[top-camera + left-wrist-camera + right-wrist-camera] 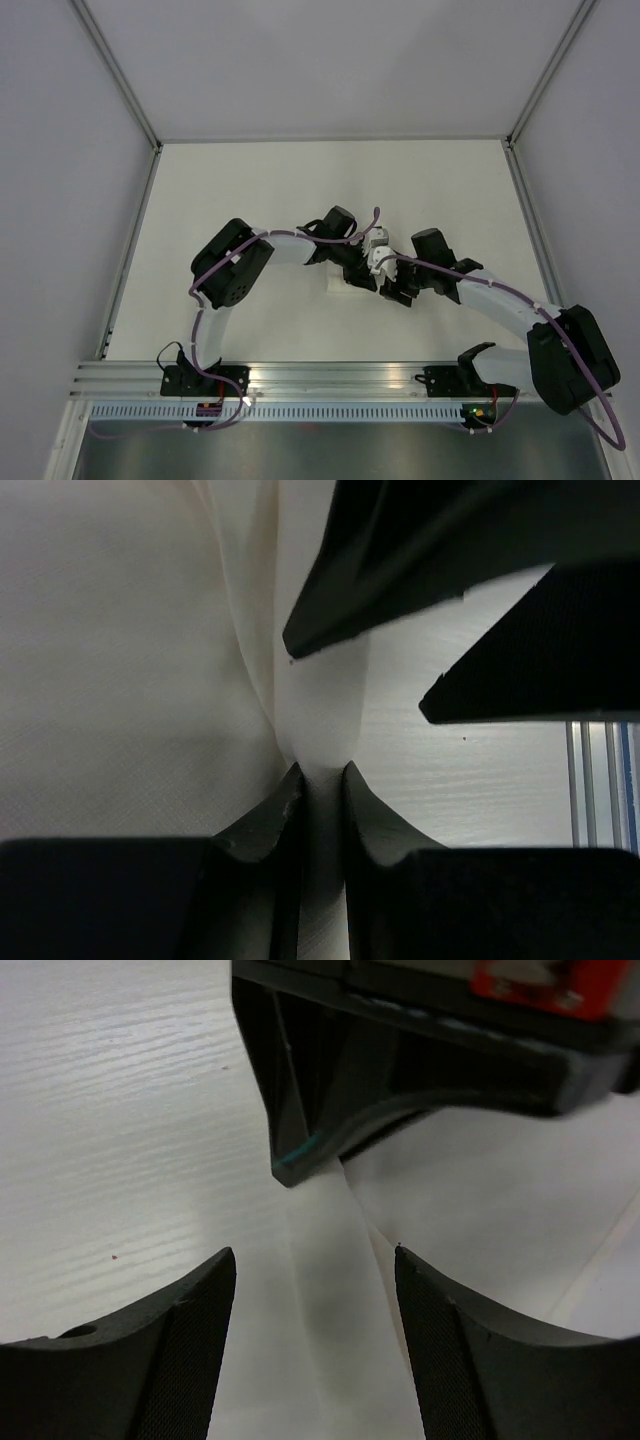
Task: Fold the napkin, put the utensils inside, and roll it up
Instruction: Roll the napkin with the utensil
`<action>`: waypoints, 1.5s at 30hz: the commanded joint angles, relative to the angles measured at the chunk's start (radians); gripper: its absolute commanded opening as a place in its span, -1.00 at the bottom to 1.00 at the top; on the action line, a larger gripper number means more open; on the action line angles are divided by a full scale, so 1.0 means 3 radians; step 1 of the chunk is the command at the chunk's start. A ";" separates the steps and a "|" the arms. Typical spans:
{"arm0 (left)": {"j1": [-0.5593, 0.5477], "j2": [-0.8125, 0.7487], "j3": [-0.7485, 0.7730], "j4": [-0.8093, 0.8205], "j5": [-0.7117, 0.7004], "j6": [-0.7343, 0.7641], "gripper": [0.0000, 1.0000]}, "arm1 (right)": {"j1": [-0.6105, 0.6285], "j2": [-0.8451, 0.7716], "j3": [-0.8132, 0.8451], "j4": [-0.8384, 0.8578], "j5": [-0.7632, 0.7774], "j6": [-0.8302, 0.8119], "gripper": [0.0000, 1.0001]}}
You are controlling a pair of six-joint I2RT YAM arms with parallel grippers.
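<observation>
Pale table (pixel 250 190), napkin (pixel 310 700) at its middle, bunched or rolled, hard to tell: soft, light, floppy. Left gripper (pixel 322 780) pinches a raised fold there, right gripper (pixel 312 1255) spread astride it; grip that ridge.

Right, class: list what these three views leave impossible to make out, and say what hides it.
1. No view shows the knife; whether it lies inside the cloth cannot be told.
2. Top view: both arms cover most of the napkin; the rest blends into the pale table.
3. Wrist views: the left gripper and right gripper crowd the frame, whose edges cut off the cloth.
</observation>
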 commanded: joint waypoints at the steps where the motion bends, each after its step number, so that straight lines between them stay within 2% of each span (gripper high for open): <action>1: -0.0013 0.0257 -0.0063 -0.0513 -0.0006 -0.0127 -0.95 | 0.0320 -0.0048 -0.0148 0.0597 0.0483 0.0154 0.40; 5: -0.0008 0.0293 -0.0017 -0.0528 -0.0001 -0.0148 -0.95 | 0.0468 0.0054 -0.0184 0.0714 0.0586 0.0220 0.40; 15: -0.0003 0.0304 -0.0002 -0.0533 -0.0011 -0.0153 -0.95 | 0.0602 0.0341 -0.0276 0.0883 0.0724 0.0220 0.05; 19: 0.0018 0.0283 -0.0002 -0.0533 -0.0062 -0.0163 -0.76 | 0.0602 0.0366 -0.0287 0.0868 0.0729 0.0220 -0.28; 20: 0.0018 0.0273 -0.0002 -0.0528 -0.0092 -0.0168 -0.70 | 0.0597 0.0387 -0.0282 0.0848 0.0729 0.0220 -0.43; 22: 0.0038 0.0232 -0.0002 -0.0503 -0.0159 -0.0235 -0.47 | 0.0597 0.0417 -0.0266 0.0822 0.0709 0.0231 -0.54; 26: 0.0099 0.0085 -0.0088 -0.0288 -0.0144 -0.0444 -0.28 | 0.0582 0.0529 -0.0231 0.0725 0.0581 0.0231 -0.69; 31: 0.0202 -0.0161 -0.0227 0.0136 -0.0088 -0.0745 -0.13 | 0.0495 0.0632 -0.0154 0.0633 0.0418 0.0200 -0.74; 37: 0.0345 -0.0539 -0.0472 0.0713 -0.0108 -0.1144 -0.11 | 0.0290 0.0841 0.0040 0.0388 0.0090 0.0083 -0.75; 40: 0.0411 -0.0785 -0.0707 0.1204 -0.0215 -0.1385 -0.11 | 0.0157 0.1076 0.0214 0.0102 -0.0103 -0.0040 -0.76; 42: 0.0416 -0.0989 -0.0845 0.1430 -0.0455 -0.1457 -0.12 | 0.0056 0.1189 0.0367 -0.0041 -0.0216 -0.0152 -0.75; 45: 0.0416 -0.1321 -0.1157 0.1828 -0.1098 -0.1549 -0.20 | -0.0103 0.1444 0.0607 -0.0384 -0.0446 -0.0351 -0.75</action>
